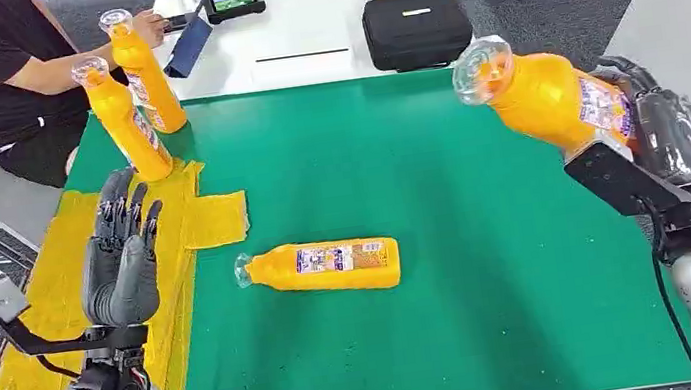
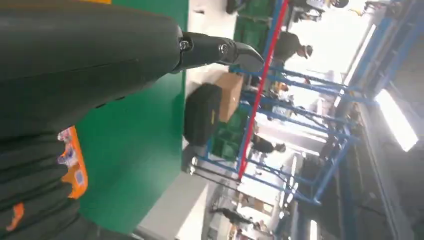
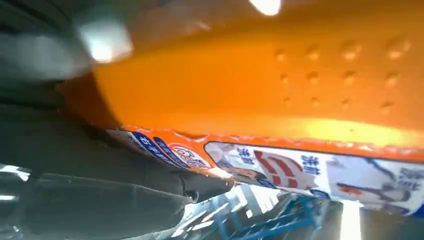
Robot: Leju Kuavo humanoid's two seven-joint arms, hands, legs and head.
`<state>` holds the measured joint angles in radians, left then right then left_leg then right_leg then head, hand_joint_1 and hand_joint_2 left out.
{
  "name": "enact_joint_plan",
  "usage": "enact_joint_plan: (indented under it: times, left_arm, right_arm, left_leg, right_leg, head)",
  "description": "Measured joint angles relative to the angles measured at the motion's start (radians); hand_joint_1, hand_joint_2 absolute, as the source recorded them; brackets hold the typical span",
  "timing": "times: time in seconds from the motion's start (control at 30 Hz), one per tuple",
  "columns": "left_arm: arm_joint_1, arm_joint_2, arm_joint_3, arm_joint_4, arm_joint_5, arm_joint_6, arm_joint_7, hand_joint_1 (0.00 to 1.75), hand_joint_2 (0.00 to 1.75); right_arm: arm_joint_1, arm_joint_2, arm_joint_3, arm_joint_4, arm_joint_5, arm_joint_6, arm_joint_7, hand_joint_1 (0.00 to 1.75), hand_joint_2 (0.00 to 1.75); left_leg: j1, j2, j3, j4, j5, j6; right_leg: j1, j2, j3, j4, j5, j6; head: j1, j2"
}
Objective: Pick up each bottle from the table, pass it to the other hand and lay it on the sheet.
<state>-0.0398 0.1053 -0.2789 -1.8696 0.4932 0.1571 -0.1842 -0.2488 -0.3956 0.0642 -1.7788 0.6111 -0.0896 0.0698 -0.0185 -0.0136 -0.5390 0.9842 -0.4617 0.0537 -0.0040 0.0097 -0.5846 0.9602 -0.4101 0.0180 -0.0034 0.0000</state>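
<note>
Bottle (image 1: 551,97) in right robot hand (image 1: 661,128), tilted, clear cap up-left.

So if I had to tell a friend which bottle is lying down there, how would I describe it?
Start at the green mat covering the table. Near its middle lies an orange bottle, on its side with the clear cap pointing toward the yellow sheet. It is the only one lying flat: two others stand upright at the far corner, and one is gripped in the right hand.
</note>
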Motion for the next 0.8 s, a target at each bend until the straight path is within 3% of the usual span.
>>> enact_joint_plan:
  times: [0.1, 0.43, 0.8]
  left_arm:
    - [0.005, -0.013, 0.0, -0.016, -0.013, -0.016, 0.005, 0.0, 1.75]
    - [-0.012, -0.069, -0.044, -0.041, -0.055, 0.003, 0.034, 0.0, 1.75]
    - [-0.035, -0.074, -0.113, -0.05, -0.063, 0.066, 0.05, 0.0, 1.75]
  right_arm:
    - [-0.039, 0.044, 0.072, 0.012, -0.006, 0.049, 0.044, 1.75, 1.75]
    - [-0.17, 0.302, 0.306, 0.191, -0.036, 0.11, 0.202, 1.75, 1.75]
    - [-0.251, 0.423, 0.42, 0.317, -0.177, 0.087, 0.218, 1.75, 1.75]
  left_leg:
    - [0.0, 0.002, 0.0, 0.0, 0.002, -0.001]
    - [0.002, 0.003, 0.0, 0.0, 0.003, -0.003]
    - [0.001, 0.003, -0.002, 0.0, 0.003, -0.003]
  right_leg:
    - [0.0, 0.0, 0.0, 0.0, 0.001, 0.0]
    - [0.003, 0.002, -0.002, 0.002, 0.001, 0.0]
    - [0.002, 0.002, -0.004, 0.002, 0.001, 0.0]
  head:
    - [0.0, 0.0]
    - [0.0, 0.0]
    - [0.0, 0.0]
